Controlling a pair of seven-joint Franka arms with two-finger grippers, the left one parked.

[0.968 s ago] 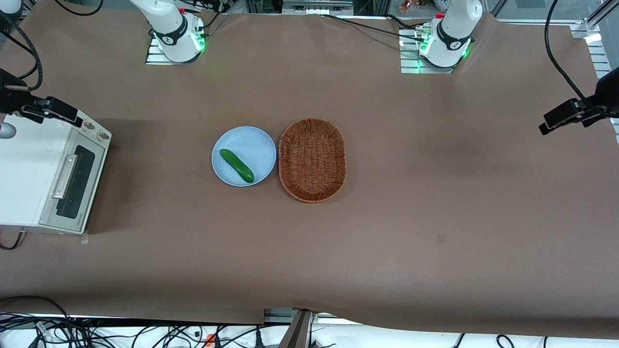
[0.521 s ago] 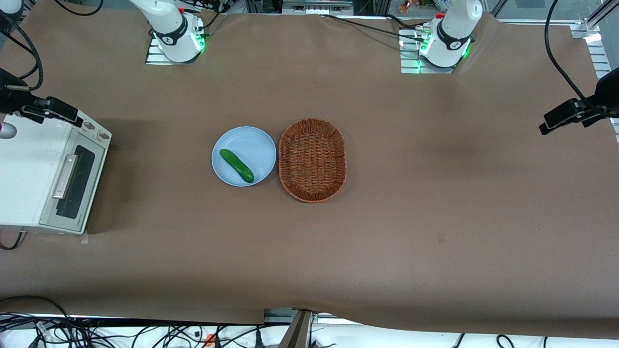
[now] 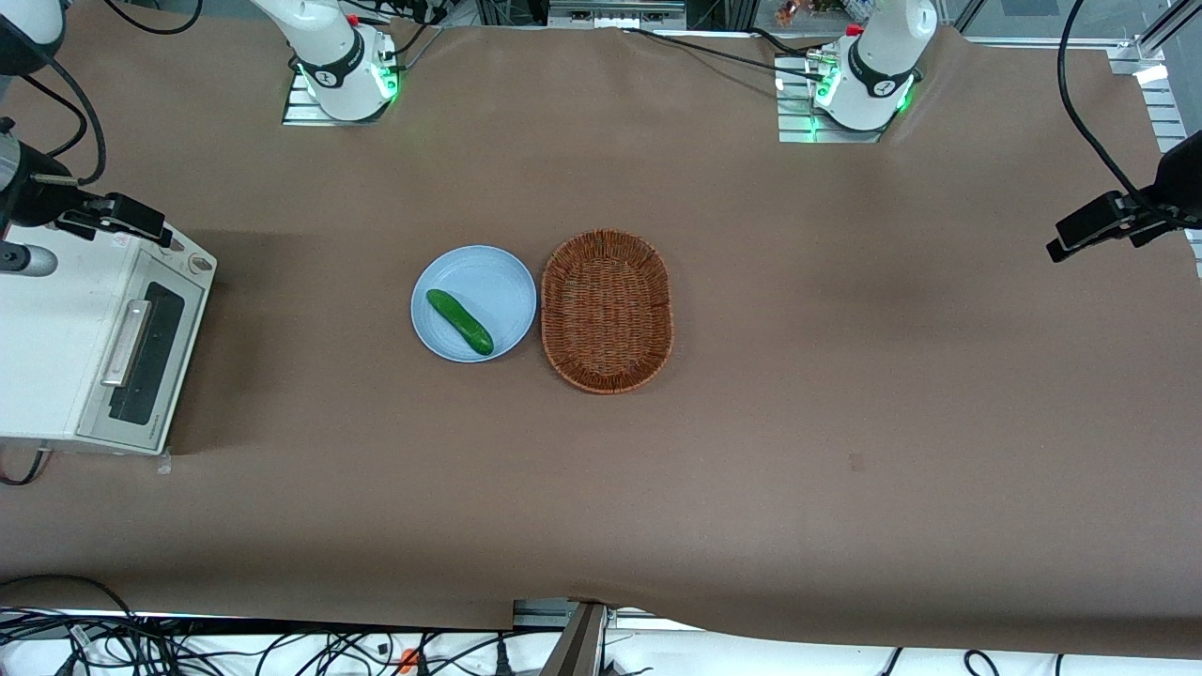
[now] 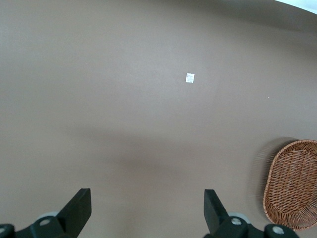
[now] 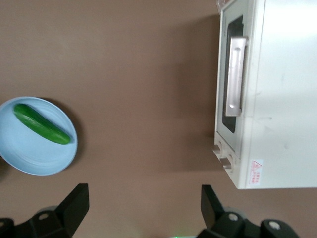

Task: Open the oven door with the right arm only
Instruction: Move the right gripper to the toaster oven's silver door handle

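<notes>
Reading my right-hand tool: the gripper (image 5: 141, 208) hangs high above the table with its two black fingers (image 5: 74, 201) spread wide and nothing between them.
Door against fingers: the oven door (image 5: 233, 94) is well apart from both fingertips; I see no contact anywhere on it.
Door position: it sits flat against the front of the cream-white toaster oven (image 3: 56, 338), which stands at the working arm's end of the table.
Door look: a dark glass window in a silvery frame, with a silver bar handle (image 5: 236, 76) running along its upper edge; two knobs (image 5: 222, 153) sit on the oven front beside it.
Arm: I can see only a little of the right arm (image 3: 324, 47) in the front view, mostly its base with a green light.
Mid-table: a light blue plate (image 3: 488, 272) carries a green cucumber (image 3: 459, 321), and a wicker basket (image 3: 608, 310) lies just beside the plate, toward the parked arm.
</notes>
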